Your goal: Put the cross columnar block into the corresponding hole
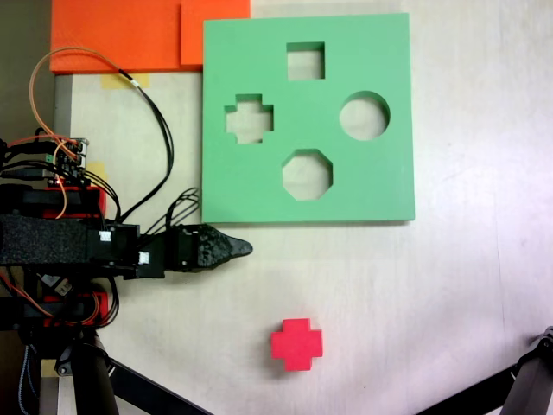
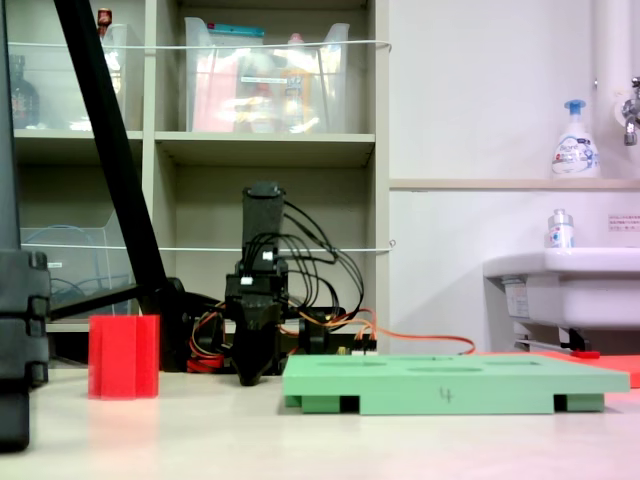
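Red block (image 1: 296,344) upright on tabletop (image 1: 449,294), near side, apart from green board (image 1: 380,186). Cross hole (image 1: 249,118) empty. Hand (image 1: 244,248) low between them, tips partly open, holding nothing; block unreached.

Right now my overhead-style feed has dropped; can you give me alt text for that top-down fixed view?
A red cross block stands alone on the pale table, below the green foam board whose cross hole is still empty. The arm's black end effector points right, just below the board's lower left corner, holding nothing.
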Tool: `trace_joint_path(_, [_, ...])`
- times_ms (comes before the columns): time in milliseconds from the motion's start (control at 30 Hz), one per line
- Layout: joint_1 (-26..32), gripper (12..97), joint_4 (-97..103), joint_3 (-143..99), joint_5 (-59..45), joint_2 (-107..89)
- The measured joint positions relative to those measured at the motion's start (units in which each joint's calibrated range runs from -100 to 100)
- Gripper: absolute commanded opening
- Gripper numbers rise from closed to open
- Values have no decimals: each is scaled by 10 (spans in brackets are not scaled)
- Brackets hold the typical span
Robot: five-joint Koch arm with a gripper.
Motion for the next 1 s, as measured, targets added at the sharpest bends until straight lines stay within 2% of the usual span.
trace_joint_path(567, [0, 493, 0, 0, 0, 0])
trace_joint_path(700, [0, 468, 0, 0, 0, 0])
trace_joint_path(800, [-19, 469, 0, 0, 9, 0])
trace_joint_path(867, [-39, 472, 0, 0, 47, 0])
trace_joint_path(1000, [-63, 468, -1, 0, 255, 0])
